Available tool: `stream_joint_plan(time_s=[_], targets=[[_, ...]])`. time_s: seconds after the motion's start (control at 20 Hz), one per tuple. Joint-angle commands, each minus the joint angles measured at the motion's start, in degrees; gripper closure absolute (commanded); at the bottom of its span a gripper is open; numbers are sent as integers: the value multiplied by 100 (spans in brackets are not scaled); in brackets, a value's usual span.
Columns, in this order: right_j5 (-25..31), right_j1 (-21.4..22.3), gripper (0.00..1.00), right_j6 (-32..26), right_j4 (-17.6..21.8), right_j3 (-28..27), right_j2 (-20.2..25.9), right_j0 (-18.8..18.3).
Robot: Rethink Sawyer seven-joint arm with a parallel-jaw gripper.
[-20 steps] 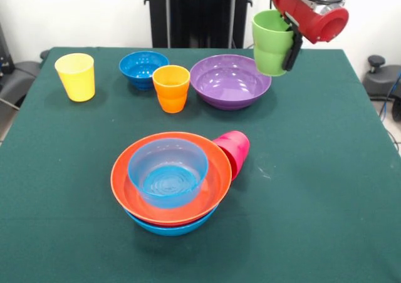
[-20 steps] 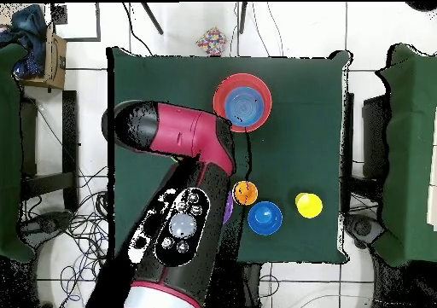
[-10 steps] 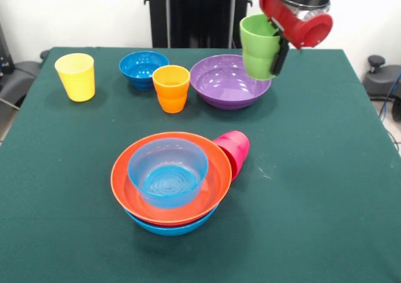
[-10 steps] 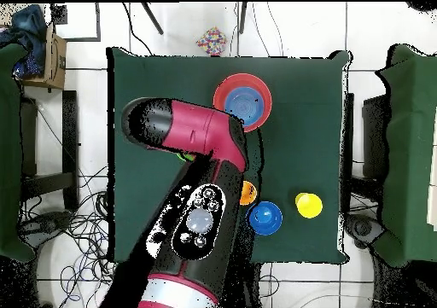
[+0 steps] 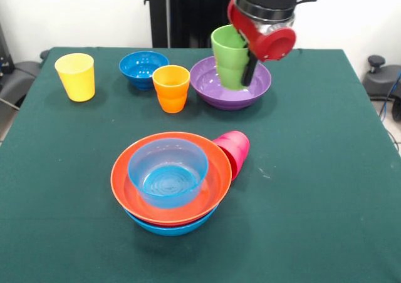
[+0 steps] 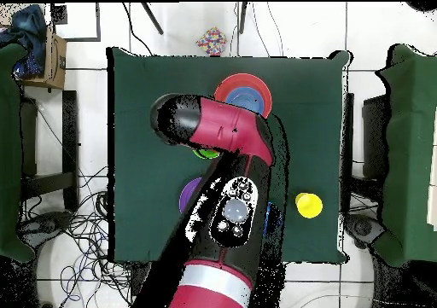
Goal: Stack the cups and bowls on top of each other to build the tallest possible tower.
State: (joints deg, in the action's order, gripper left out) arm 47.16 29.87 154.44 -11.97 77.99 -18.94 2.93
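My fingers (image 5: 249, 69) clamp the green cup's (image 5: 230, 56) wall, holding it aloft before the purple bowl (image 5: 230, 82); one finger hides inside. Overhead, my arm (image 6: 229, 202) covers most cups. The bowl stack (image 5: 171, 181) sits nearer, pink cup (image 5: 233, 151) touching it.

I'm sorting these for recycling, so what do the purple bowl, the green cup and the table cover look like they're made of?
The large purple bowl looks like glossy moulded plastic: bright highlights run across its inside. The light green handleless cup, held in the gripper, seems the same smooth plastic, with a softer sheen. The dark green table cover looks like matte cloth or felt: no shine, though the exact fabric is unclear.
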Motion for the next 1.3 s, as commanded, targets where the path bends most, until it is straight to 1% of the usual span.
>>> stream_joint_plan(time_s=[0.05, 0.5, 0.9, 1.0, 1.2, 1.3], targets=[[-238, -169, 100, -1248, 563, 61, 948, -263], [-141, -174, 100, -1013, 754, -145, 1137, -455], [-132, -191, 100, -878, 859, -275, 1182, -521], [-29, -207, 100, -880, 909, -370, 1171, -540], [419, -227, 100, -1093, 930, -599, 1282, -678], [429, -234, 100, -1130, 919, -656, 1333, -747]])
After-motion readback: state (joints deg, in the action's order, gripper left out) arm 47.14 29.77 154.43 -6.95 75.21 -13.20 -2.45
